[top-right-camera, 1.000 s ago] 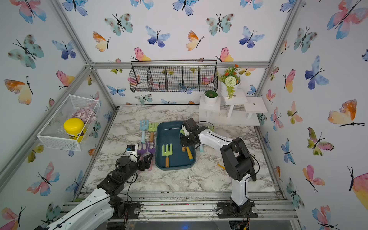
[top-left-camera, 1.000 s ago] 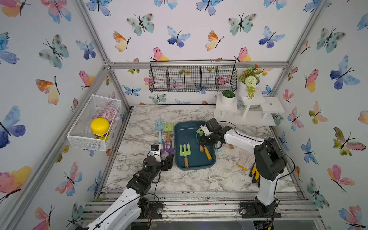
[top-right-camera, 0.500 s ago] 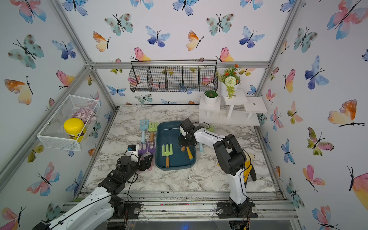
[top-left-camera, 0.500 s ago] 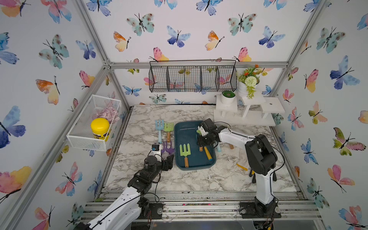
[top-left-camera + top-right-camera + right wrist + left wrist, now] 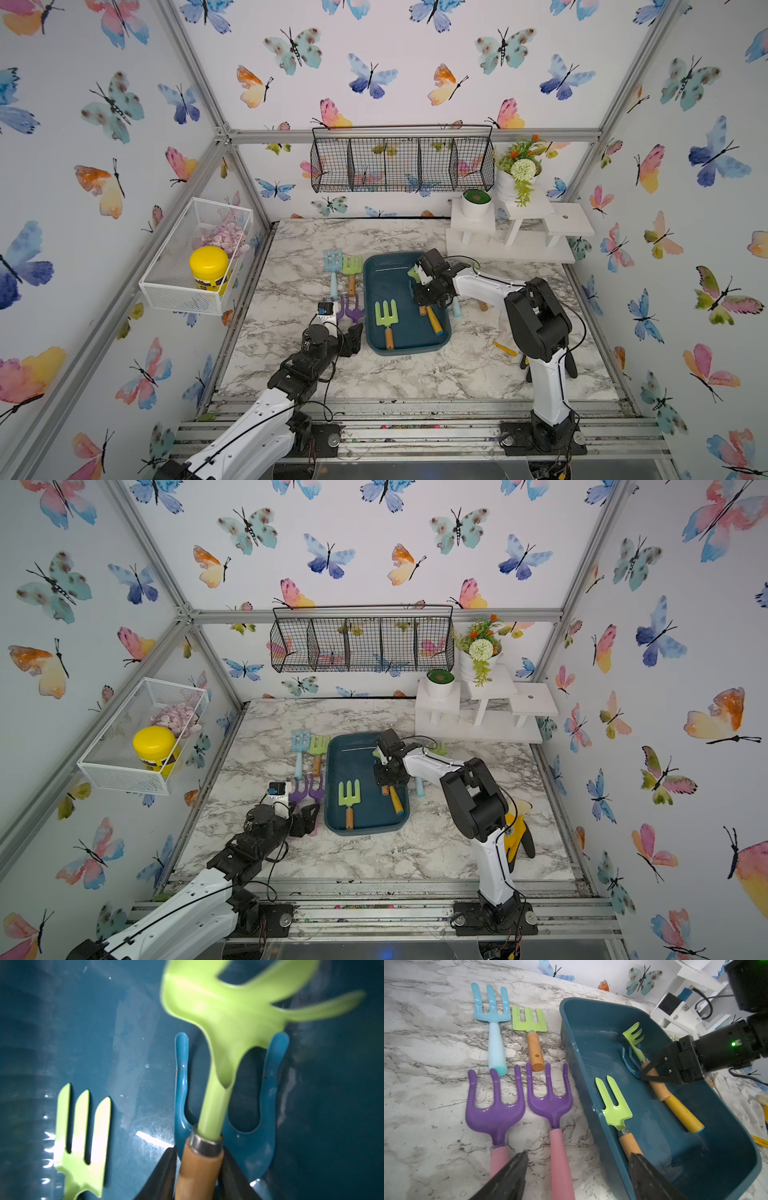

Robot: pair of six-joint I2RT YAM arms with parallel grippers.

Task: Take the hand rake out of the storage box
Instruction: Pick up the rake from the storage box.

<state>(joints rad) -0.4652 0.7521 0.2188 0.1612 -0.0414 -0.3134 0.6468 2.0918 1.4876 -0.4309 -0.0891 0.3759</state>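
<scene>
Hand rake (image 5: pixel 218 1012) overlying blue rake (image 5: pixel 257 1147); green fork (image 5: pixel 82 1122) alongside.

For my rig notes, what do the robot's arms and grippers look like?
The left arm and right arm have white shells, black joints and thin black cables alongside. The left gripper and right gripper are black, each with two tapered wedge-shaped fingers. A green light glows on the right wrist.

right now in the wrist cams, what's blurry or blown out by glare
Right wrist view: the green hand rake is smeared at its head, prongs worst; white glare streaks the storage box floor and the green fork. Left wrist view: sharp, only soft sheen on the purple rakes.
</scene>
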